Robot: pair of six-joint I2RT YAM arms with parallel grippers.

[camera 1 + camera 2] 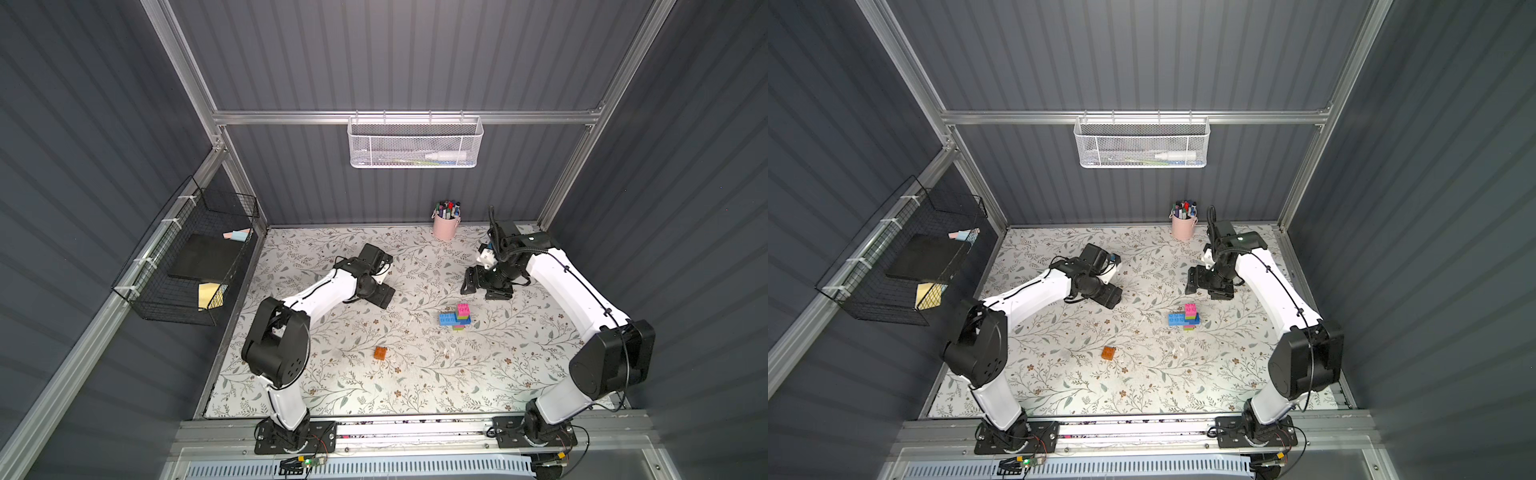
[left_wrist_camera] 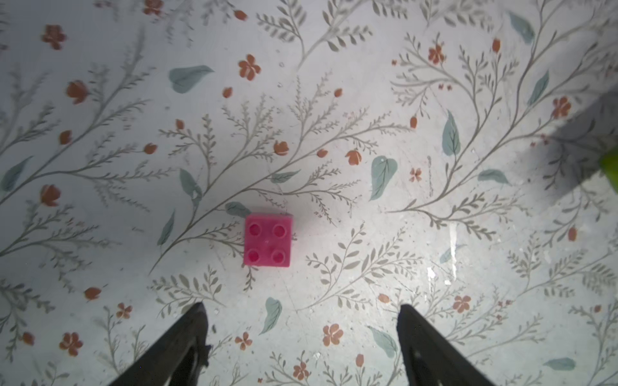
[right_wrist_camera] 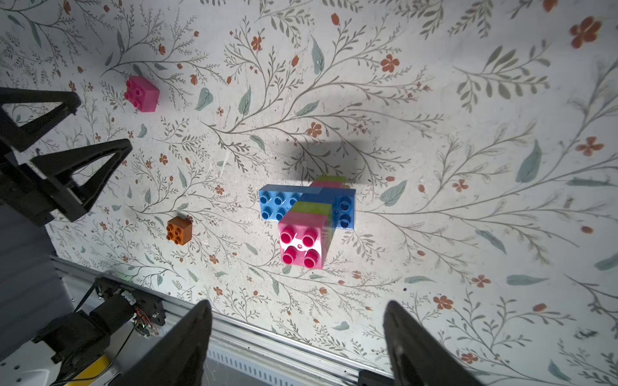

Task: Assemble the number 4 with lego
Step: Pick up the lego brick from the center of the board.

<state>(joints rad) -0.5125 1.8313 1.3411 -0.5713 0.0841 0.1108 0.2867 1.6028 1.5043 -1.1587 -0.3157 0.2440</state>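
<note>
Pick-up stage: my left gripper (image 2: 301,306) hangs, jaws apart and empty, over the loose pink brick (image 2: 268,240), right gripper (image 3: 297,302) equally wide and empty near the part-built number 4 (image 1: 456,318) on the floral mat (image 1: 415,382), orange brick (image 1: 380,352) well apart; next, I judge, descend and close on pink

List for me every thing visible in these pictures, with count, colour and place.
table: one, floral pattern, under everything
lego cluster: one, blue, pink and green, joined, right of the table's centre
orange brick: one, orange, loose on the table toward the front
pink brick: one, pink, loose on the table by the left gripper
pen cup: one, pink, back edge of the table
mesh basket: one, white, on the rear rail
wire basket: one, black, on the left wall
left gripper: one, black, open and empty
right gripper: one, black, open and empty
</note>
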